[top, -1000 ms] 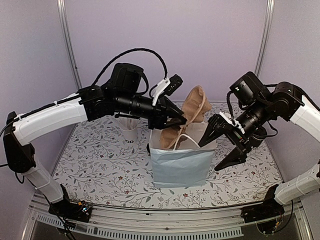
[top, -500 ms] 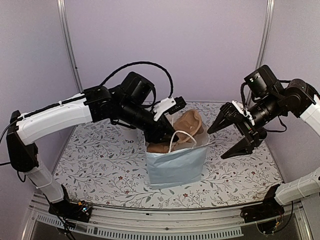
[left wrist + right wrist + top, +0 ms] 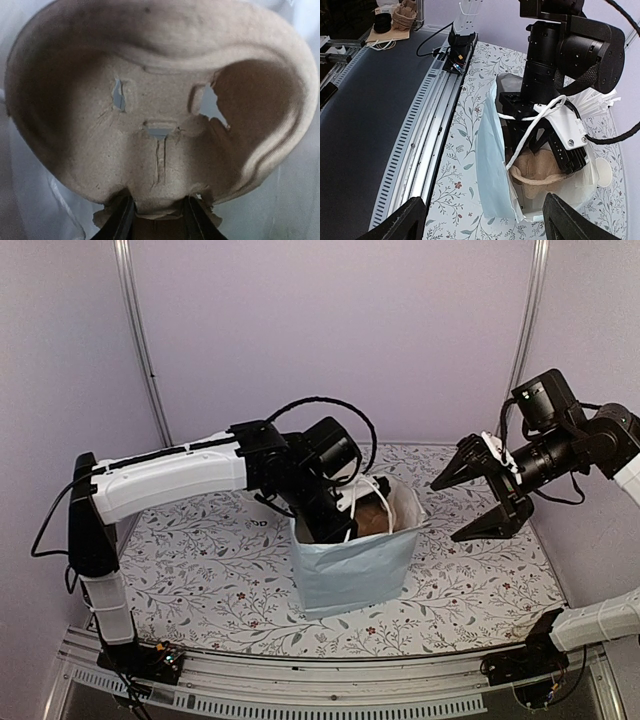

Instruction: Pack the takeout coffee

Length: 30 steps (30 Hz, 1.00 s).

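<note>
A pale blue paper bag [image 3: 350, 565] stands open mid-table, and the right wrist view also shows this bag [image 3: 495, 165]. My left gripper [image 3: 335, 525] reaches down into its mouth, shut on the edge of a brown pulp cup carrier [image 3: 372, 515]. In the left wrist view the carrier [image 3: 160, 100] fills the frame, its tab pinched between my left gripper's [image 3: 156, 210] fingers. The carrier [image 3: 540, 172] sits inside the bag. My right gripper [image 3: 443, 512] hangs open to the bag's right, apart from it, holding nothing. The takeout coffee is out of view.
White straws [image 3: 598, 102] stick up behind the bag, past the left arm. The bag's white cord handle [image 3: 368, 502] loops over the left wrist. Flowered tablecloth [image 3: 200, 570] lies around the bag. A metal rail [image 3: 330, 680] runs along the near edge.
The left arm has lowered the carrier from above the bag down into it. The right gripper has drawn back to the right and upward, still open.
</note>
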Motion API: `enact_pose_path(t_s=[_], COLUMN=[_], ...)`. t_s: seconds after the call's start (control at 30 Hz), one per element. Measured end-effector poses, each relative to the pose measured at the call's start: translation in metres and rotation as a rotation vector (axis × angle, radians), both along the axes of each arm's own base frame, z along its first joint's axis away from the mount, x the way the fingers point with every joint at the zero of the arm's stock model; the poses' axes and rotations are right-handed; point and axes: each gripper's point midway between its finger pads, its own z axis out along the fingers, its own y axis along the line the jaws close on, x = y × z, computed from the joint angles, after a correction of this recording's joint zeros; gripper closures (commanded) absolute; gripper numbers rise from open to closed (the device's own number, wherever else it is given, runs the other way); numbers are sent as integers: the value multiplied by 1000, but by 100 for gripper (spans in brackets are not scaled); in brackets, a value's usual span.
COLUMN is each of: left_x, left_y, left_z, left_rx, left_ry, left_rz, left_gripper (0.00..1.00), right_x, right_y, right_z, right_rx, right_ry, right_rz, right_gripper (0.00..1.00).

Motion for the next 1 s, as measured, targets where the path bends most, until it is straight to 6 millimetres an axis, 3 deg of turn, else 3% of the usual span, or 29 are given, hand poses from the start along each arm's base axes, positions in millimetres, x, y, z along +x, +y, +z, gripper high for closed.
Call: enact_pose_path(t_s=[0.37, 0.63, 0.77, 0.9, 1.0], left_x=[1, -9, -17, -22, -23], left_y=[5, 0, 1, 5, 8], left_z=[-13, 11, 26, 36, 36], left_rx=[94, 48, 19, 9, 17], left_ry=[19, -6, -17, -20, -17], left_rz=[52, 31, 17, 10, 8], left_gripper=[67, 67, 67, 67, 67], right_x=[11, 37, 61, 98, 134], right_y=[4, 13, 15, 14, 8], right_z=[-13, -21, -15, -8, -17], right_rx=[-9, -30, -23, -7, -4], right_ry=[-7, -21, -13, 1, 50], right_rz=[-17, -88, -146, -231, -301], right_gripper=[16, 18, 20, 20, 20])
